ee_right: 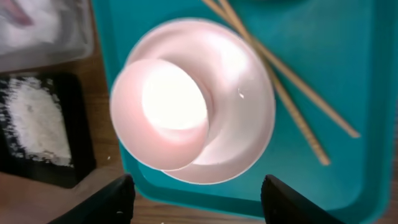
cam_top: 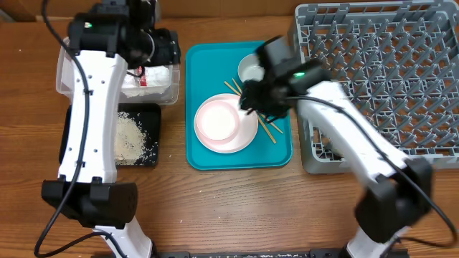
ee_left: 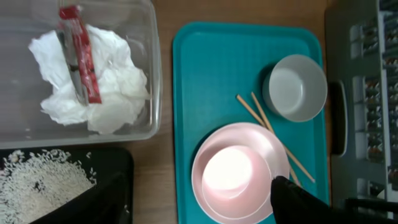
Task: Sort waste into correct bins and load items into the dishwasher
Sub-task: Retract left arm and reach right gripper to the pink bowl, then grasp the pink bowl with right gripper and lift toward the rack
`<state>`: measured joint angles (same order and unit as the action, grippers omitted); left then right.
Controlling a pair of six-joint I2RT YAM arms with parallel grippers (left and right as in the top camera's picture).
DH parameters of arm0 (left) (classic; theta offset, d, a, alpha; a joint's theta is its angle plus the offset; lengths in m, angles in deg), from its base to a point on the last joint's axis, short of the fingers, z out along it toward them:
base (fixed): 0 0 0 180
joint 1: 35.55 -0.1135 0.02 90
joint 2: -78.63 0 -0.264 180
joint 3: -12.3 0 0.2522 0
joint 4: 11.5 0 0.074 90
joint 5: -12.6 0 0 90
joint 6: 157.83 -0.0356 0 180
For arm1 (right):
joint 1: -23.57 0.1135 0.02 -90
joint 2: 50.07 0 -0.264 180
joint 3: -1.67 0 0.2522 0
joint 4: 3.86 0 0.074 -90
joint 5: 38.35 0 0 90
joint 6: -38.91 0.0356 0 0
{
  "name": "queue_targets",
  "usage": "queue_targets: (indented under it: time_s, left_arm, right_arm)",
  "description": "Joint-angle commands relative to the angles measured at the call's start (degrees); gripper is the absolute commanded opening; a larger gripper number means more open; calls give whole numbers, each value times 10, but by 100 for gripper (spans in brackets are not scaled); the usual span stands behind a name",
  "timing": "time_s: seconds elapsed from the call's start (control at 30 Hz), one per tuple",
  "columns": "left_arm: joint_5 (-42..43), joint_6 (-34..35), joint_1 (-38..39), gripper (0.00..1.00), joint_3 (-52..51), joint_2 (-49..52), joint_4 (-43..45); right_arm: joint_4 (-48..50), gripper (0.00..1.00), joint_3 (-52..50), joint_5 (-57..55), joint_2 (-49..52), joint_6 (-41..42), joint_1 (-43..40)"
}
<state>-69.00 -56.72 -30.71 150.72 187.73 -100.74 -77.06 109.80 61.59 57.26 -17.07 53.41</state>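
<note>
Now the right pincer (ee_right: 198, 194), wide and empty, is hovering over the pink bowl (ee_right: 163, 112) on the teal tray (ee_right: 348, 68); pinching off-centre could tip it off its plate (ee_right: 245, 93).

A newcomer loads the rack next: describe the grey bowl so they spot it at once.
Find the teal tray mid-table. In its far corner beside the dish rack, by the chopsticks, sits the small bowl. It is grey and stands alone, unlike the pink bowl stacked on the plate.

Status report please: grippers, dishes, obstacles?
Left gripper open, empty. Right gripper open over pink round bowl on pink round plate. Thin wooden chopsticks at rim.
</note>
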Motion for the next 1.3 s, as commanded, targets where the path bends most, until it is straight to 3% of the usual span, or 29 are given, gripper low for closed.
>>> queue_targets:
  time_s: [0.0,0.07,0.3,0.57,0.73,0.8,1.07,1.27]
  left_arm:
    - [-1,-13,-12,86,14,-3,-5]
    - [-5,-13,-12,100,12,-3,-9]
    - [-27,-13,-11,100,11,-3,-10]
    - [-26,-13,-11,100,11,-3,-10]
    - [-26,-13,-11,100,11,-3,-10]
    - [-26,-13,-11,100,11,-3,-10]
    - [-26,-13,-11,100,11,-3,-10]
    - [-26,-13,-11,100,11,-3,-10]
  right_arm:
    - [11,65,-3,-8,35,38,16]
    - [18,64,-3,-9,57,38,25]
    - [38,53,-3,-9,120,48,36]
    - [68,23,-3,-65,132,47,36]
    - [73,15,-3,-78,139,37,36]
    - [73,5,-3,-78,139,37,36]
    - [56,4,10,-67,131,37,31]
    - [-19,4,84,-112,41,3,2]
